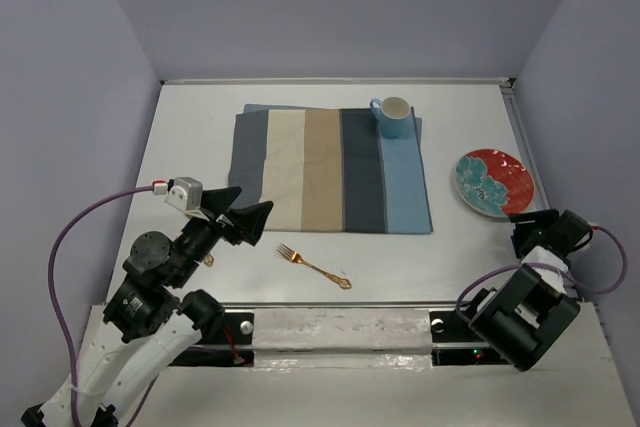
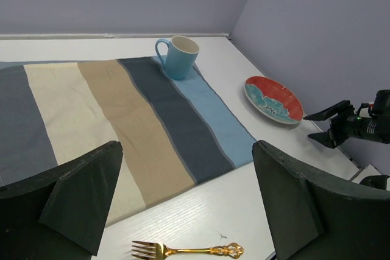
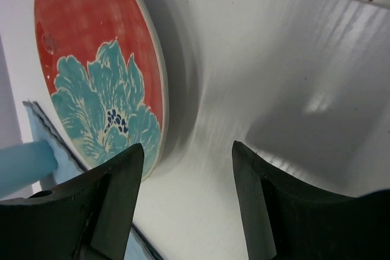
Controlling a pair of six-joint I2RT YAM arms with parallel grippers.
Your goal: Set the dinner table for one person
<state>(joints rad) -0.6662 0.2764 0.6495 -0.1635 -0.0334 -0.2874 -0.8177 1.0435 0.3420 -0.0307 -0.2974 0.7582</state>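
Observation:
The dinner table (image 1: 196, 127) is a white tabletop with a striped placemat (image 1: 335, 169) in its middle. A blue mug (image 1: 392, 117) stands on the mat's far right corner. To the right of the mat a red plate with a teal flower (image 1: 493, 182) lies on the bare table. A gold fork (image 1: 313, 266) lies near the front edge. My left gripper (image 1: 245, 214) hovers open and holds nothing, left of the fork (image 2: 186, 249). My right gripper (image 1: 523, 232) is open just in front of the plate (image 3: 97, 65), with one fingertip (image 3: 131, 156) beside its rim; it holds nothing.
Lavender walls (image 1: 70, 97) close in the table on three sides. A metal rail (image 1: 340, 332) runs along the near edge between the arm bases. The left wrist view also shows the mug (image 2: 178, 56), the plate (image 2: 273, 99) and the right gripper (image 2: 338, 125).

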